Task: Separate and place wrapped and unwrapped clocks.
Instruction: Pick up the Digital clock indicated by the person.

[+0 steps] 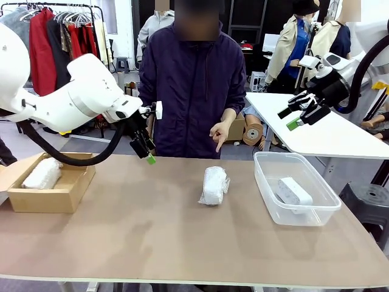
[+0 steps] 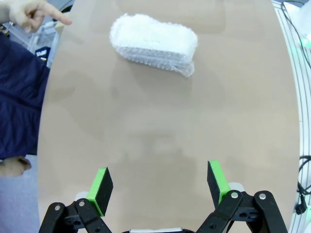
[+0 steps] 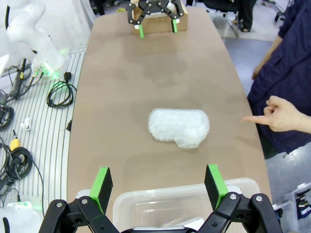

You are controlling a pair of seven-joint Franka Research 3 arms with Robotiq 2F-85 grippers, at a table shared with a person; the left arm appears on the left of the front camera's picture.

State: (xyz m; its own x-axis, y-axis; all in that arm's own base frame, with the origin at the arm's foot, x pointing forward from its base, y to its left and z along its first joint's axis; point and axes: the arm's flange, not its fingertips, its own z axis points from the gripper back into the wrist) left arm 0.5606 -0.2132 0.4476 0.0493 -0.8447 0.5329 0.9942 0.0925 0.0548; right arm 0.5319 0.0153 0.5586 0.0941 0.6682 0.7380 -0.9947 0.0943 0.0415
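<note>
One wrapped clock (image 1: 214, 185) lies in crinkly plastic at the table's middle, also seen in the left wrist view (image 2: 153, 43) and the right wrist view (image 3: 179, 126). A second wrapped clock (image 1: 42, 173) rests in the cardboard box (image 1: 67, 198) at the left. The bare white unwrapped clock (image 1: 295, 192) sits in the clear tub (image 1: 267, 182) at the right. My left gripper (image 1: 144, 152) (image 2: 159, 184) hangs open above the table, left of the middle clock, holding nothing. My right gripper (image 1: 289, 119) (image 3: 158, 182) hovers open and empty high above the tub (image 3: 146, 201).
The person stands at the far side, one hand (image 1: 220, 135) (image 3: 277, 114) (image 2: 34, 13) pointing a finger down toward the middle clock. The right wrist view shows the left gripper (image 3: 155, 22) far off before the cardboard box (image 3: 158, 26). A white table (image 1: 328, 131) stands behind at the right.
</note>
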